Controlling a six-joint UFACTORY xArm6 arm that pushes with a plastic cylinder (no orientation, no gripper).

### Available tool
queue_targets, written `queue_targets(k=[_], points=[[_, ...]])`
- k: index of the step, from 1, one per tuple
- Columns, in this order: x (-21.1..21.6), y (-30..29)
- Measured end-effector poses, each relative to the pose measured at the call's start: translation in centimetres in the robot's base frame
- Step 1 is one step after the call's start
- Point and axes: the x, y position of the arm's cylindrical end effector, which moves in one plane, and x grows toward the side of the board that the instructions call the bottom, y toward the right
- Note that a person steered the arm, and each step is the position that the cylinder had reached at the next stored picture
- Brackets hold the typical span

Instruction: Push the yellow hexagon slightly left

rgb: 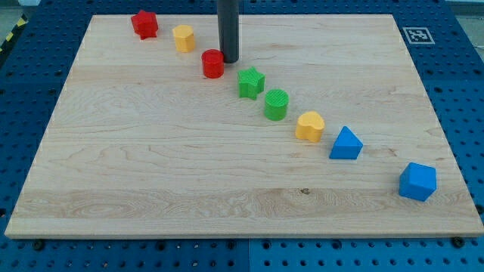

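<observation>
The yellow hexagon (184, 37) stands near the board's top, left of centre. My tip (229, 60) rests on the board to the hexagon's right and a little lower, apart from it. The tip sits right beside the red cylinder (213, 64), at its upper right, close to touching. A red star (144, 24) lies to the hexagon's upper left.
A diagonal row runs down to the view's right: green star (251, 82), green cylinder (276, 104), yellow heart (310, 126), blue triangle (345, 143), blue cube-like block (417, 181). The wooden board (151, 166) sits on a blue pegboard table; a marker tag (418, 35) is at the top right.
</observation>
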Motion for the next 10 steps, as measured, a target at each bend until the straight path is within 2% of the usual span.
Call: queue_targets(k=[1, 3, 4, 7, 10], points=[[-0.6, -0.2], [-6.5, -1.4], [-7.3, -3.5], [-5.6, -5.3], [-5.9, -8.1]])
